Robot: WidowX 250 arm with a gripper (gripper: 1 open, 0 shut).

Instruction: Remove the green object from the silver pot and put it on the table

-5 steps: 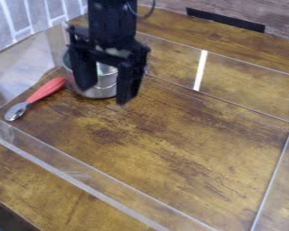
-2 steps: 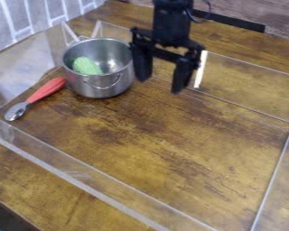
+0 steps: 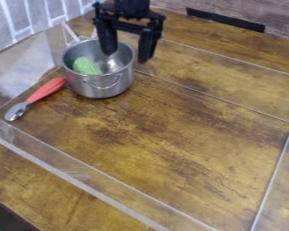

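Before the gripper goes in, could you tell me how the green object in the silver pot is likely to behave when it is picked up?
The green object looks small, rounded and soft, so it is probably light and may squash slightly between the fingers. Its rounded shape suggests it could roll once set on the table. It lies low inside the silver pot, so the open gripper may nudge the wall and shift the pot.

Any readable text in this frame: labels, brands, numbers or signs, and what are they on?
None can be read. The gripper, the silver pot, the green object inside it, the red-handled utensil and the table show no lettering or marks at this picture size.
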